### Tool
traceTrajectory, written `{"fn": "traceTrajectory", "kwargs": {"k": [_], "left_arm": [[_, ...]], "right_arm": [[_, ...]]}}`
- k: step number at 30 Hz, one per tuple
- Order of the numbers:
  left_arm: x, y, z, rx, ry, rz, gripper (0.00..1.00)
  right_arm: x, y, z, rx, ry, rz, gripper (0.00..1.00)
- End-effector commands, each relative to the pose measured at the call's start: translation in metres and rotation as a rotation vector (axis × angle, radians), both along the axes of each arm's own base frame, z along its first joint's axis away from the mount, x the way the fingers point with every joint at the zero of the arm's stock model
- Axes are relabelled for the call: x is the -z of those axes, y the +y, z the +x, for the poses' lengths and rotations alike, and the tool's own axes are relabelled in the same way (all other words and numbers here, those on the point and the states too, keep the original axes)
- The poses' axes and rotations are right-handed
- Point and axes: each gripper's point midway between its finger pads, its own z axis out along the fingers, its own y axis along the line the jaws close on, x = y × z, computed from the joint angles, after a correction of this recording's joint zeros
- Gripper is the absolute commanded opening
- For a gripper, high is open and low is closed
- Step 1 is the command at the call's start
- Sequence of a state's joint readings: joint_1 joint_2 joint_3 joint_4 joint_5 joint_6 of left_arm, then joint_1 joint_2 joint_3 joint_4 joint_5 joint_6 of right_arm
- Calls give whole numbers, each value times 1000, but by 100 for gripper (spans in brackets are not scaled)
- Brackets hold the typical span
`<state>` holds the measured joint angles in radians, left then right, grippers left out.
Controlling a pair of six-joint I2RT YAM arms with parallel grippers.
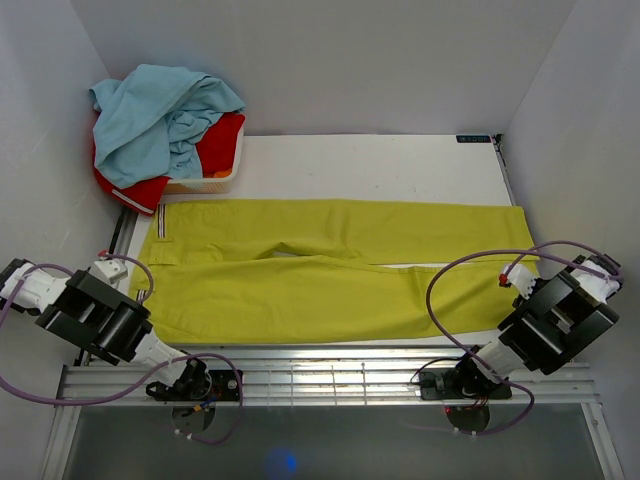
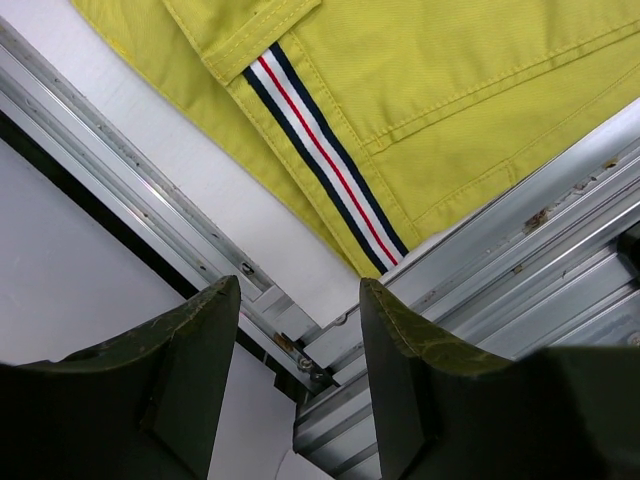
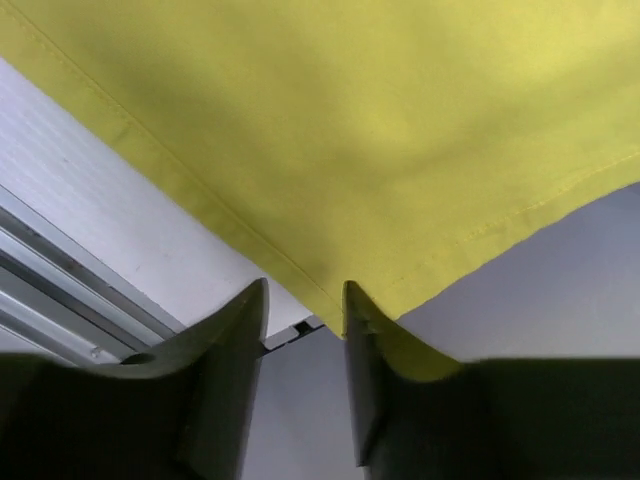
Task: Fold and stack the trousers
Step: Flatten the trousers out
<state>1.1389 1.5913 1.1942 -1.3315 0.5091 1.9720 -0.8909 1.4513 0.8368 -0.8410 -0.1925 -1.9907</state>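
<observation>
Nearest: both arm bases on the aluminium rails (image 1: 340, 375) along the near edge, purple cables looping off each. Left gripper (image 2: 300, 300) over the near left corner, fingers spread wide, nothing between them; past its tips the rails meet at the corner. The trousers (image 1: 330, 290) lie flat on the white desk (image 1: 400, 165), waistband toward the left edge, legs running out to the right edge. The striped label (image 2: 325, 160) sits on the waistband, close to the near left corner, its lower end right at the cloth's edge where the rail begins. Near side of the trousers runs along the near edge, just beside the rails. Right gripper (image 3: 305, 300) at the near right corner, fingers parted with a narrow gap; a hem corner of the near leg comes down to that gap beside the right-hand finger, contact cannot be told. A stitched hem runs up to the right from that corner, and a strip of white desk and rail shows on the left. A thin wedge of desk shows between the two legs toward the right. Beyond the far leg a broad band of white desk runs to the far edge. Far left corner: light blue garment (image 1: 165, 110) heaped over a red garment (image 1: 215, 140), close to the waistband's far end. White walls enclose the left, far and right edges.
</observation>
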Motion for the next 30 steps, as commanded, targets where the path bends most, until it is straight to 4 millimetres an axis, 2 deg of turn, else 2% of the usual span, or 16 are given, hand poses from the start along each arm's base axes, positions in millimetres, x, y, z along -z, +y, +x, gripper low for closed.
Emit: {"fn": "traceTrajectory", "kwargs": {"k": [1, 4, 11, 15, 18, 21, 22, 23, 26, 30], "left_arm": [[-13, -9, 4, 108, -65, 10, 62], [-11, -14, 1, 120, -59, 15, 62], [-13, -14, 1, 115, -63, 19, 63], [-14, -12, -2, 113, -46, 31, 63], [-14, -11, -4, 104, -34, 34, 63], [-14, -11, -4, 105, -33, 35, 62], [-13, -10, -5, 108, -27, 40, 62], [-11, -12, -7, 110, -21, 38, 62], [-6, -6, -12, 132, 10, 69, 60], [-3, 9, -17, 191, 33, 121, 59]], "right_arm": [[-27, 18, 36, -745, -177, -110, 63], [-22, 21, 40, -774, -178, -113, 82], [5, 16, 36, -778, -124, -106, 78], [21, 12, 40, -782, -120, -103, 76], [36, 11, 35, -789, -88, -103, 68], [44, 14, 33, -796, -84, -106, 39], [45, 15, 32, -792, -87, -104, 17], [43, 15, 32, -792, -91, -108, 10], [35, 22, 31, -786, -103, -86, 8], [10, 19, 35, -773, -110, -74, 8]]}}
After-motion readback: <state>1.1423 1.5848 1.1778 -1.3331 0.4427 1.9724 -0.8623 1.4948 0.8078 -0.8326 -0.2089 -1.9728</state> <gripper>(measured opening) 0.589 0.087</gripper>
